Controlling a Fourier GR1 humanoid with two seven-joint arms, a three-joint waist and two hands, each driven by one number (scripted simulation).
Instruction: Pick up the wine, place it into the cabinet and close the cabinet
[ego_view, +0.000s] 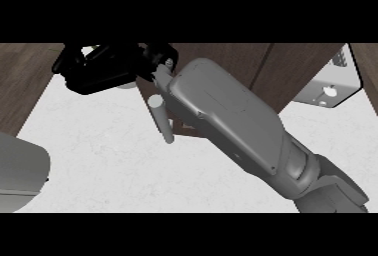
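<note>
The right hand is at the upper left of the frame, black, with its fingers curled together; I cannot tell if they hold anything. Its grey arm runs down to the lower right. Just below the hand is a pale handle on the brown cabinet door. The wine is nowhere to be seen. The left hand does not show. The big arm could bump the door and swing it the wrong way over the white table.
</note>
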